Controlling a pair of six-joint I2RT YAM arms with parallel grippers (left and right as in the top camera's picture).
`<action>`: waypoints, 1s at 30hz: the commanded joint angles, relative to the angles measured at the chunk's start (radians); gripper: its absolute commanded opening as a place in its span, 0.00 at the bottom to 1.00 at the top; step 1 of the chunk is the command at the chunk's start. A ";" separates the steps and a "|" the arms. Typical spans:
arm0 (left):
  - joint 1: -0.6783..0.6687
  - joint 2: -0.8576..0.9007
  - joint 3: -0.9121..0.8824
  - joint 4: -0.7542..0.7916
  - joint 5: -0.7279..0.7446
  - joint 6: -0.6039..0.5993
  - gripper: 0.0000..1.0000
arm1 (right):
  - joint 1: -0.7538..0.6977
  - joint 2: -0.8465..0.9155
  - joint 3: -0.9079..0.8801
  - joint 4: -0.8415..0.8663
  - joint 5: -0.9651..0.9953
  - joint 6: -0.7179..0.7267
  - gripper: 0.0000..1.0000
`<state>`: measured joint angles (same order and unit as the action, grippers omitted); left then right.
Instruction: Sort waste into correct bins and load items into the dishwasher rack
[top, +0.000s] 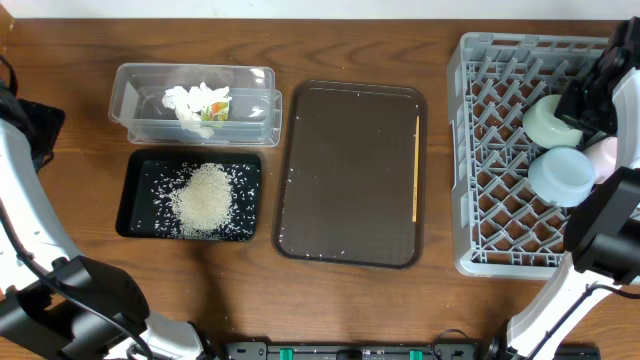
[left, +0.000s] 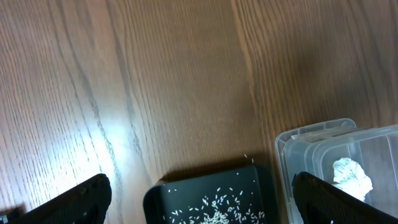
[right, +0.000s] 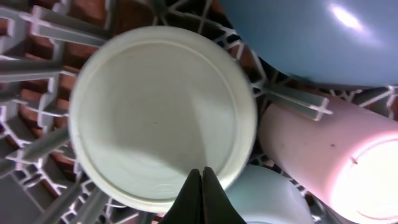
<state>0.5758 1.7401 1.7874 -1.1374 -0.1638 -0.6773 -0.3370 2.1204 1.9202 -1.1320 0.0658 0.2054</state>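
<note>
The rice (top: 205, 198) lies heaped in the black tray (top: 135, 200). White tissue with a green scrap (top: 200, 102) sits in the clear tub (top: 255, 110). A thin wooden stick (top: 415, 165) lies on the brown tray. In the grey rack (top: 490, 150) are the mint bowl (top: 548, 120), the light blue bowl (top: 562, 175) and the pink cup (top: 604, 155). My right gripper (right: 202, 183) is shut and empty, just over the upturned mint bowl (right: 161, 112). A darker blue dish (right: 323, 37) lies beyond. My left gripper (left: 208, 205) hangs open over the table left of the black tray (left: 186, 199).
The brown serving tray (top: 350, 175) lies between the bins and the rack, with a few stray grains on it. The right arm (top: 600, 85) covers the rack's far right corner. The left arm (top: 30, 130) stands at the table's left edge.
</note>
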 joint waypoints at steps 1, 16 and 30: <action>0.004 0.005 0.002 -0.003 -0.006 0.003 0.95 | 0.033 -0.027 -0.010 0.016 -0.029 0.018 0.01; 0.004 0.005 0.002 -0.003 -0.006 0.003 0.95 | 0.059 -0.024 -0.037 0.064 0.043 0.003 0.01; 0.004 0.005 0.002 -0.003 -0.006 0.003 0.95 | 0.043 -0.147 -0.101 0.065 0.031 0.034 0.01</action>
<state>0.5758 1.7401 1.7874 -1.1374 -0.1635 -0.6773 -0.2897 2.0800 1.8206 -1.0641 0.0887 0.2131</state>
